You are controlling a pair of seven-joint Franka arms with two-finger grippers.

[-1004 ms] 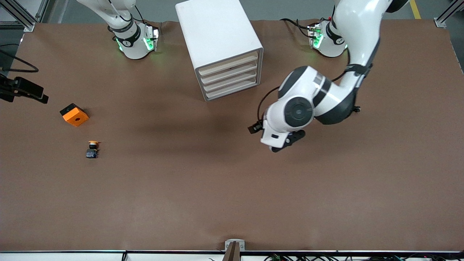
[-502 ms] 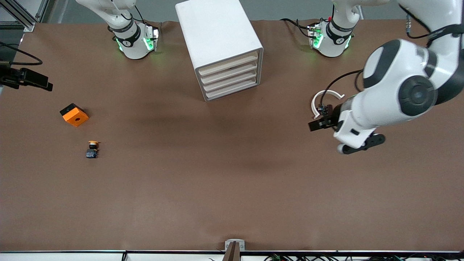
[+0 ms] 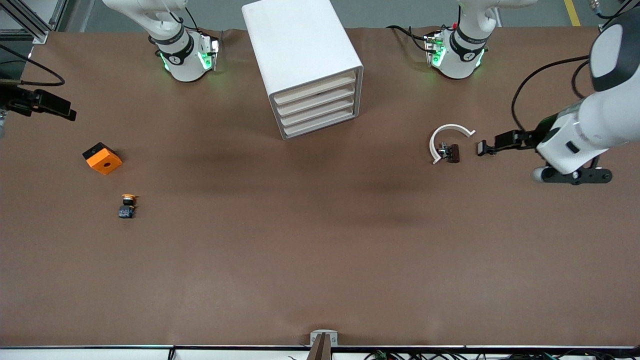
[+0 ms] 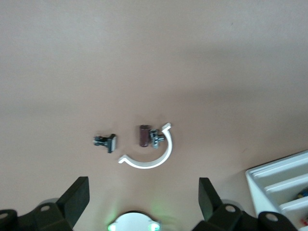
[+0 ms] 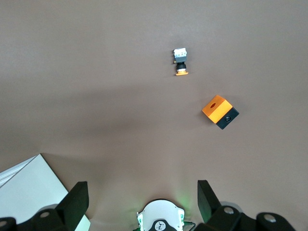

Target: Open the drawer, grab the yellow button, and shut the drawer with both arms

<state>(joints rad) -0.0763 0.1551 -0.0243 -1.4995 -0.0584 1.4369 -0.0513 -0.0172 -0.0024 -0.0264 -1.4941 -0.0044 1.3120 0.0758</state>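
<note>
The white cabinet (image 3: 300, 55) stands between the arm bases, and all four cream drawer fronts (image 3: 317, 107) are shut. The button (image 3: 127, 205), with its orange cap, lies on the table toward the right arm's end, nearer the front camera than the orange cube. It also shows in the right wrist view (image 5: 180, 62). My left gripper (image 3: 572, 176) is open and empty over the table at the left arm's end; its fingers stand wide apart in its wrist view (image 4: 143, 199). My right gripper (image 5: 143, 199) is open and empty, high over the right arm's end.
An orange cube (image 3: 102, 158) with a hole lies near the button. Small black clips (image 3: 450, 151) with a white curved band (image 3: 445, 132) lie beside the left gripper. The arm bases (image 3: 185, 55) (image 3: 455, 50) flank the cabinet.
My left arm has swung from in front of the cabinet to the left arm's end of the table, uncovering the clips and white band. The right wrist has shifted slightly.
</note>
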